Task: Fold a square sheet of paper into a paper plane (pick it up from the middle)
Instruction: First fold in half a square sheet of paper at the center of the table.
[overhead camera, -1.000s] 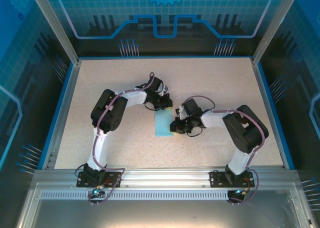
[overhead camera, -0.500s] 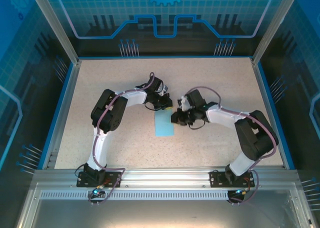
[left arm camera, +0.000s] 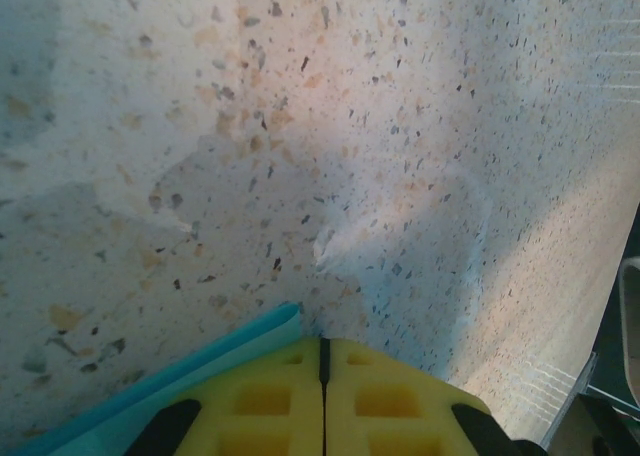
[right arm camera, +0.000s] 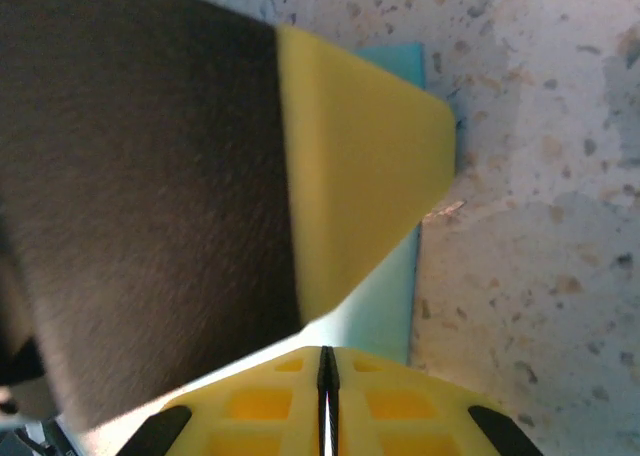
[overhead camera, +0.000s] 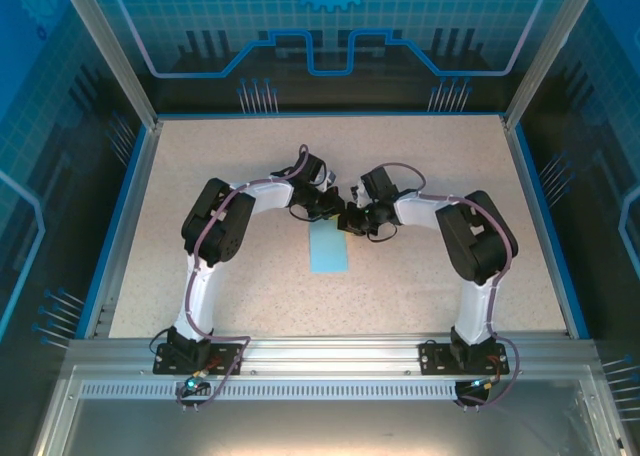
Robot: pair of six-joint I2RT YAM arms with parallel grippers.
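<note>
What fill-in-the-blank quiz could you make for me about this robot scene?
1. The sheet of paper lying on the speckled table is light ____.
2. The left fingers and the right fingers are coloured ____.
3. Seen from above, the paper lies ____ the two arms.
Missing words: blue; yellow; between.

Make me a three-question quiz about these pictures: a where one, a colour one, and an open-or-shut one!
1. Where do the left gripper and right gripper meet?
A. inside a box
B. on a chair
C. at the paper's far end
2. What colour is the paper?
A. red
B. light blue
C. green
3. How are the left gripper's fingers?
A. shut together
B. wide open
C. gripping a cup
Answers: 1 C, the top view shows both there. 2 B, light blue from above. 3 A, its yellow pads touch in the left wrist view.
</note>
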